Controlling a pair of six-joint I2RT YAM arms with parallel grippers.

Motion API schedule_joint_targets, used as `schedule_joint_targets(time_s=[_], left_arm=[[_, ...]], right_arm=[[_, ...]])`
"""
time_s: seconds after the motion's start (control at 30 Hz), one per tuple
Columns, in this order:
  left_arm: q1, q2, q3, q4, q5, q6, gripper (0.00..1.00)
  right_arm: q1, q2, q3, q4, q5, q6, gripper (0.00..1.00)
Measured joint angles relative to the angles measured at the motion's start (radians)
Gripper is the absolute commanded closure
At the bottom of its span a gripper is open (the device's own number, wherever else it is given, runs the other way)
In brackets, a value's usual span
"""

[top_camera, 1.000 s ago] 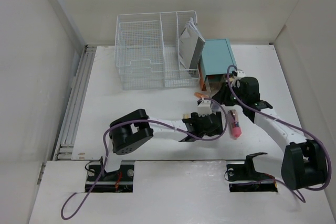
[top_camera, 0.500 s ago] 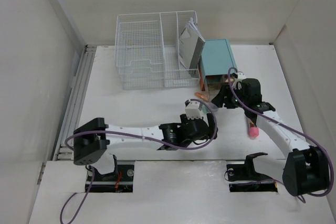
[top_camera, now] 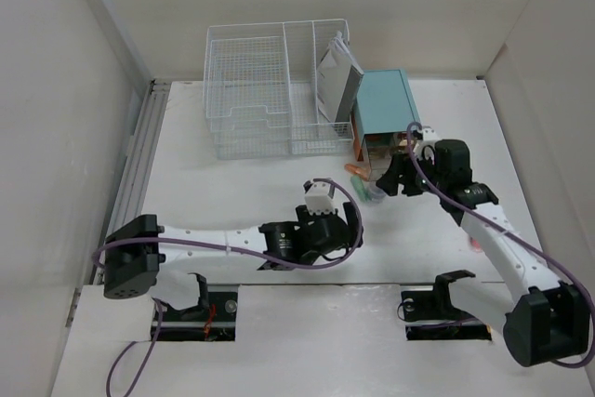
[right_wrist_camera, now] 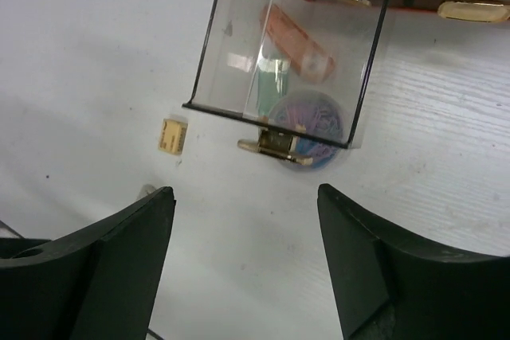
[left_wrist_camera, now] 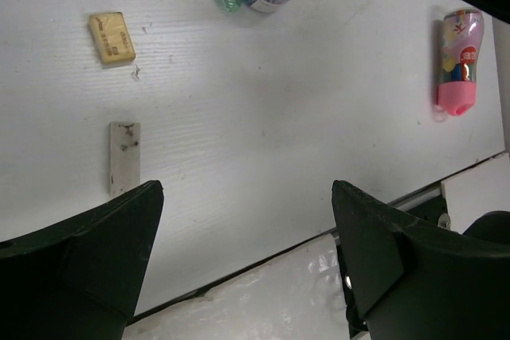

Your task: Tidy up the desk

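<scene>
The desk (top_camera: 232, 192) is a wide white tabletop. My left gripper (top_camera: 335, 234) hovers open and empty over its near middle; in the left wrist view (left_wrist_camera: 247, 260) its jaws stand wide apart above the desk's front seam. My right gripper (top_camera: 395, 178) is open and empty just in front of the clear drawer (right_wrist_camera: 287, 45) pulled out of the teal drawer box (top_camera: 386, 104). Through the drawer I see an orange item (right_wrist_camera: 296, 41) and a green one (right_wrist_camera: 275, 85) on the desk. A jar of paper clips (right_wrist_camera: 307, 129) sits at the drawer's front. In the right wrist view my right gripper (right_wrist_camera: 247, 268) hangs over bare desk.
A yellow eraser (left_wrist_camera: 111, 37), a grey-white eraser stick (left_wrist_camera: 124, 157) and a pink bottle (left_wrist_camera: 458, 61) lie loose on the desk. The white wire basket (top_camera: 270, 90) stands at the back, left of the teal box. Walls close in on both sides.
My left arm has swung back and left, toward the near edge. The pink bottle has shifted right and is now mostly under my right forearm. My right gripper moved slightly toward the near edge.
</scene>
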Motion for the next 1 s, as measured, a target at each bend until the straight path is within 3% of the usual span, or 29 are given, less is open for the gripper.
schedule_joint_targets(time_s=[0.27,0.4,0.47,0.57,0.7,0.8,1.0], left_arm=[[-0.011,-0.062,-0.004,-0.005,-0.017,-0.003,0.16],[-0.021,-0.079,-0.016,-0.005,-0.022,-0.002,0.16],[-0.028,-0.092,-0.027,-0.006,-0.024,-0.002,0.16],[-0.037,-0.122,-0.060,-0.005,-0.026,-0.002,0.16],[-0.047,-0.180,-0.103,-0.002,-0.031,-0.002,0.16],[-0.049,-0.229,-0.136,0.003,-0.034,0.000,0.16],[-0.054,-0.297,-0.172,0.002,-0.037,0.010,0.16]], right_arm=[[0.000,-0.166,0.113,-0.214,0.023,-0.076,0.29],[-0.006,-0.246,0.187,-0.266,0.137,-0.086,0.45],[-0.008,-0.277,0.220,-0.283,0.246,-0.073,0.44],[-0.011,-0.292,0.260,-0.296,0.410,-0.053,0.31],[-0.013,-0.235,0.311,-0.342,0.623,-0.031,0.26],[-0.022,-0.124,0.336,-0.381,0.750,-0.037,0.28],[-0.076,0.055,0.354,-0.457,0.870,-0.090,0.30]])
